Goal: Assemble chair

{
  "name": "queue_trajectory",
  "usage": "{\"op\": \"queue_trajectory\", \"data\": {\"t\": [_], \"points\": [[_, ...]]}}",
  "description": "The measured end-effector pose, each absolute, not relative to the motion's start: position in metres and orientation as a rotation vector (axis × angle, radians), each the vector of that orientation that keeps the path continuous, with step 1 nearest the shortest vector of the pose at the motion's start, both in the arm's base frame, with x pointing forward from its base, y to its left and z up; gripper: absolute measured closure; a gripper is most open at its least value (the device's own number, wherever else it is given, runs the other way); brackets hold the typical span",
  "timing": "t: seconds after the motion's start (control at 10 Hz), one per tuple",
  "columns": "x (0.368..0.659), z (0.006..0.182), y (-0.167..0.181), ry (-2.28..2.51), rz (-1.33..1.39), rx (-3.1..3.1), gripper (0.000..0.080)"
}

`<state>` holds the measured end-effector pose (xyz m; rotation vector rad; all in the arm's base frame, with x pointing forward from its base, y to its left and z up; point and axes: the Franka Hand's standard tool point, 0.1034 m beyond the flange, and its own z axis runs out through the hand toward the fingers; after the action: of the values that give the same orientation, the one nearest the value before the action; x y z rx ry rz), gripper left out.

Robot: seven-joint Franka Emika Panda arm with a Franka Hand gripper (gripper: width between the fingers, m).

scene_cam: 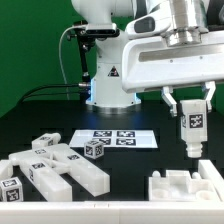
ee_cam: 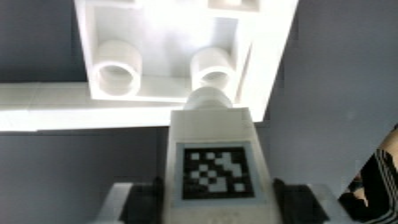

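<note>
- The jaws are clamped on a white plastic bar with a black-and-white tag (scene_cam: 191, 128), held upright at the exterior view's right.
- Its lower tip hangs over a white blocky plastic slab with two round sockets (scene_cam: 188, 188) on the dark counter (scene_cam: 130, 165).
- Other white tagged parts (scene_cam: 55, 165) lie at the exterior view's left.

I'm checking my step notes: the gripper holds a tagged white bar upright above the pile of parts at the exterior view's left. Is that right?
Not quite. The gripper does hold the tagged white bar upright, but above the white slab at the exterior view's right, not above the pile of parts at its left. The exterior view shows this.
</note>
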<state>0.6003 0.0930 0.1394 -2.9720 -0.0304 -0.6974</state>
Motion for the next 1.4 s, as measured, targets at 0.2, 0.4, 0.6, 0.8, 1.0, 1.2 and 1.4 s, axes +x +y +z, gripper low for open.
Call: {"op": "queue_trajectory", "data": {"t": [0.2, 0.4, 0.6, 0.8, 1.0, 1.2, 1.4], "points": [[0.605, 0.128, 0.102, -0.055, -0.636, -2.983, 0.0515], [0.638, 0.129, 0.126, 0.013, -0.479, -2.997, 0.0515], [0.642, 0.125, 0.127, 0.012, -0.492, -2.997, 0.0515], [0.642, 0.125, 0.127, 0.011, -0.493, -2.997, 0.0515], [0.648, 0.123, 0.109, -0.054, -0.488, -3.022, 0.0515], [0.647, 0.116, 0.1, -0.037, -0.508, -3.028, 0.0515], [0.646, 0.109, 0.099, -0.035, -0.497, -3.032, 0.0515]]}}
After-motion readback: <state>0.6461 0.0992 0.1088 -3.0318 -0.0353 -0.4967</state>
